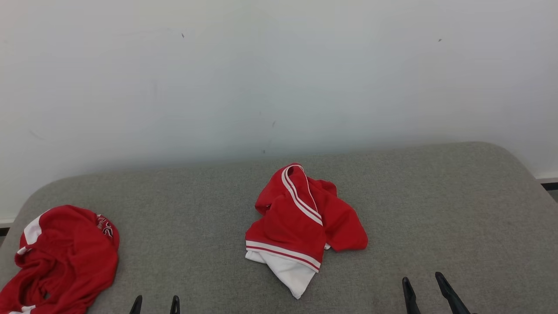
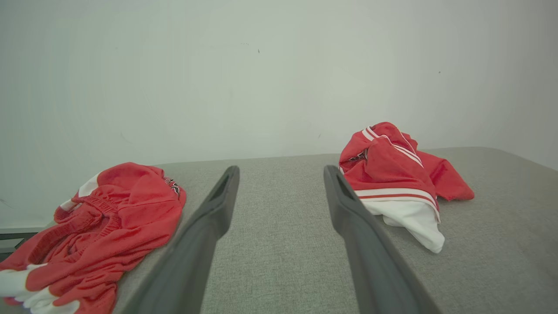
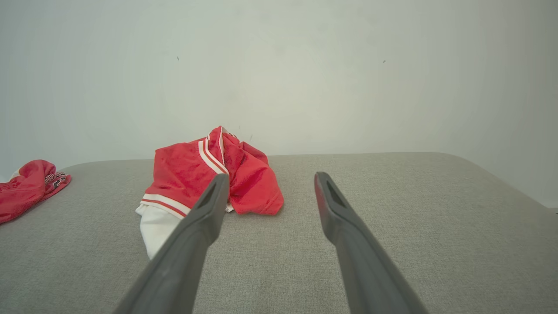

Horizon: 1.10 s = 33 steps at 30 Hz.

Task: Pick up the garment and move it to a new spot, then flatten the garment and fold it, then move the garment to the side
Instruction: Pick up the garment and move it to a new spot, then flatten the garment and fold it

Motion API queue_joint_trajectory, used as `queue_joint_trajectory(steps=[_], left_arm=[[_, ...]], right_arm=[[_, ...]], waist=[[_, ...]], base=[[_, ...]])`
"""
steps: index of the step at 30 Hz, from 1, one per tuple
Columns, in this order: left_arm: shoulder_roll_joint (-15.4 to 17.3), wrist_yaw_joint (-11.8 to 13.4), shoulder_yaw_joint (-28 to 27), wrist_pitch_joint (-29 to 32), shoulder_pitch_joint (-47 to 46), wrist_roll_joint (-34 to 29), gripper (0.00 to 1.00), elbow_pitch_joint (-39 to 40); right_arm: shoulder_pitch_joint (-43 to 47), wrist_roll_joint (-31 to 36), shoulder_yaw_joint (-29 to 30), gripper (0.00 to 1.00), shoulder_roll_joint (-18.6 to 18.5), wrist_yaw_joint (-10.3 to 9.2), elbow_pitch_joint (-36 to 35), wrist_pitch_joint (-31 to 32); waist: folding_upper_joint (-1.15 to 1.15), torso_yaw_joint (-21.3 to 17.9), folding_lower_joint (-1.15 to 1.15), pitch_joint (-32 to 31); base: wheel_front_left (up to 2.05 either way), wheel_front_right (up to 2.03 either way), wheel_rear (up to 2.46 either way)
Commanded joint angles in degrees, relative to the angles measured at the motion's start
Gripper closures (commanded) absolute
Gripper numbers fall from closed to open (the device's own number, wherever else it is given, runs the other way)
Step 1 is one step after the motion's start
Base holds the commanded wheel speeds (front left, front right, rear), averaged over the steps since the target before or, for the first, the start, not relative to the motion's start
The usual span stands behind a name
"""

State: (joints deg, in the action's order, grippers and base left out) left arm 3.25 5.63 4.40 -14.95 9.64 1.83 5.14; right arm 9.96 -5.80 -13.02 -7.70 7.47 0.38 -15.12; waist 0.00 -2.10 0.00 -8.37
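- The garment [image 1: 301,222] lies in a crumpled heap about midway along the worktop [image 1: 436,209], between its near and far edges. It is red with white stripes, and a white flap points toward the near edge.
- The left pincer [image 1: 156,301] hovers at the near edge, jaws wide apart and holding nothing. The garment is ahead of it and off to its right.
- The right pincer [image 1: 422,279] hovers at the near edge too, jaws spread and empty, with the garment ahead and to its left.
- The step in hand appears to be the first pick-up, not yet begun; neither pincer touches cloth.
- To do it well, bring a pincer down on a raised fold near the top of the heap, rather than the loose white flap, so the whole piece lifts together.
- Close on a few layers only, and keep clear of the worktop's fabric cover.
- Lift high enough for the cloth to hang free, then set it down on bare worktop, well apart from the second garment [image 1: 65,257] at the near left corner.
- Count: two garments, both red and white; two pincers; one worktop.
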Motion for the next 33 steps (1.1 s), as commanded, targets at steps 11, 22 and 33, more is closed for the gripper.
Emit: queue_joint_trajectory(steps=[11,22,33], left_arm=[[-0.2,-0.8,0.2,-0.3,0.1,0.5,0.00,-0.8],[-0.3,-1.0,0.7,-0.3,0.1,0.0,0.00,-1.0],[-0.3,-0.9,2.6,-0.3,-1.3,0.6,0.00,-1.3]], right_arm=[[-0.2,-0.8,-0.6,0.00,-0.1,0.04,0.4,0.0],[-0.2,-0.9,-0.6,0.00,-0.2,0.04,0.1,0.0],[-0.8,-0.9,-0.4,0.00,-0.6,0.04,0.1,0.0]], waist=[[0.00,0.8,0.00,0.0],[0.00,0.5,0.00,0.2],[0.00,0.5,0.00,1.5]], base=[[0.00,0.00,0.00],[0.00,0.00,0.00],[0.00,0.00,0.00]])
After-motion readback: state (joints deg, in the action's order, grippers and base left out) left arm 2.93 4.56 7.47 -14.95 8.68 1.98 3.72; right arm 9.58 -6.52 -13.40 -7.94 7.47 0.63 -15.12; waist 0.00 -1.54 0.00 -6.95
